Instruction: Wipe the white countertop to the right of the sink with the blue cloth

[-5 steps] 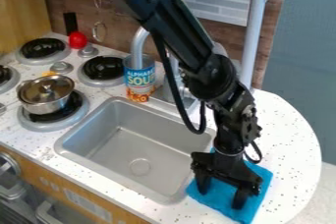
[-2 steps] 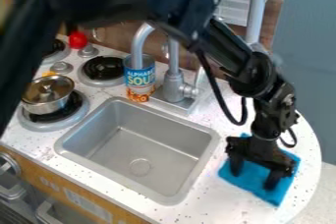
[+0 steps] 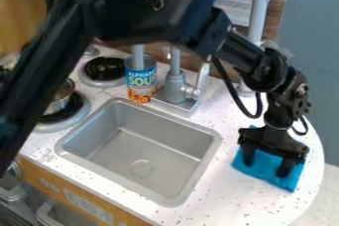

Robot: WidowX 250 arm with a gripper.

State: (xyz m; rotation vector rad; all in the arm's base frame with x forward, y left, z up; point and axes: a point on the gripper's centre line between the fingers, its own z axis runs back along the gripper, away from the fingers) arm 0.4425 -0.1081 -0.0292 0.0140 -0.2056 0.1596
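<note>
Blue cloth [image 3: 266,174] is lying on the speckled white surface [image 3: 222,197], right of the sink [image 3: 142,143] and near the rounded edge. The black pincer [image 3: 266,168] is pointing down over the cloth with its fingers standing apart; whether both tips are touching the fabric, the view is not settling. Behind the sink, a soup can [image 3: 140,79] is standing upright beside the faucet [image 3: 175,88]. At left, a metal pot [image 3: 61,99] is sitting on a burner [image 3: 74,113], partly hidden by the arm.

Can [image 3: 140,79] behind sink [image 3: 173,145], cloth [image 3: 267,172] right of sink
</note>
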